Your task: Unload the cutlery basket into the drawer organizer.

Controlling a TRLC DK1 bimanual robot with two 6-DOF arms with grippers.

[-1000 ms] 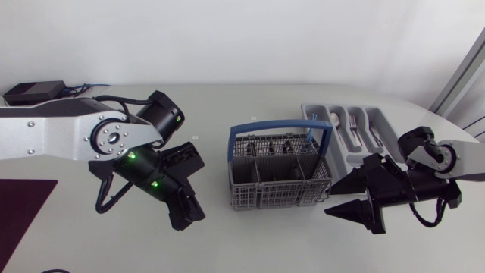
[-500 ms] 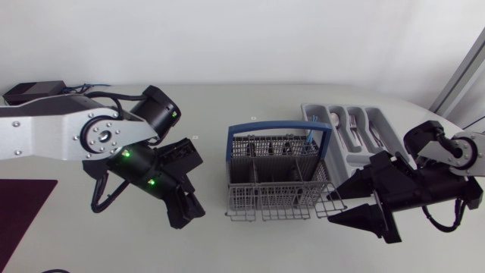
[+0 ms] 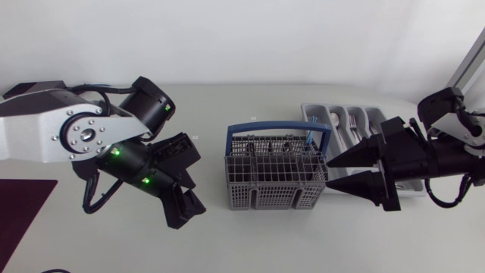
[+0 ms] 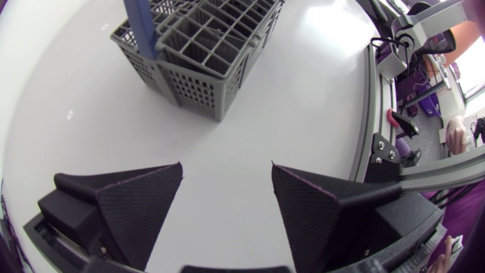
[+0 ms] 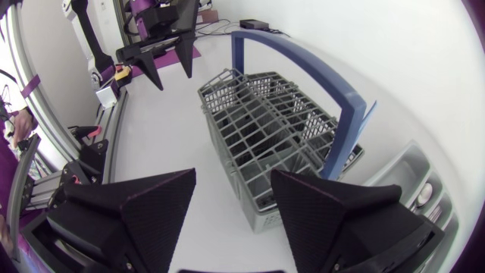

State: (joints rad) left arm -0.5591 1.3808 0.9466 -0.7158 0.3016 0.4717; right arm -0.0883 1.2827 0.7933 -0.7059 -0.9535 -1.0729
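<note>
The grey wire cutlery basket [image 3: 276,173] with its blue handle [image 3: 280,126] upright stands mid-table; what lies in its cells is hard to make out. Behind it to the right lies the grey drawer organizer [image 3: 394,135], with spoons and forks [image 3: 355,130] in its slots. My right gripper [image 3: 331,174] is open and empty, its fingertips pointing at the basket's right wall, very close to it. In the right wrist view the basket [image 5: 261,129] sits just ahead of that gripper [image 5: 233,176]. My left gripper [image 3: 198,180] hangs open and empty left of the basket [image 4: 204,45], well apart from it.
A black box [image 3: 34,92] with cables sits at the back left. A dark purple mat [image 3: 23,206] lies at the front left. Bare tabletop [image 3: 250,235] stretches in front of the basket.
My right gripper swung from the basket's front right up to its right wall. The basket stayed in place. My left arm rose a little.
</note>
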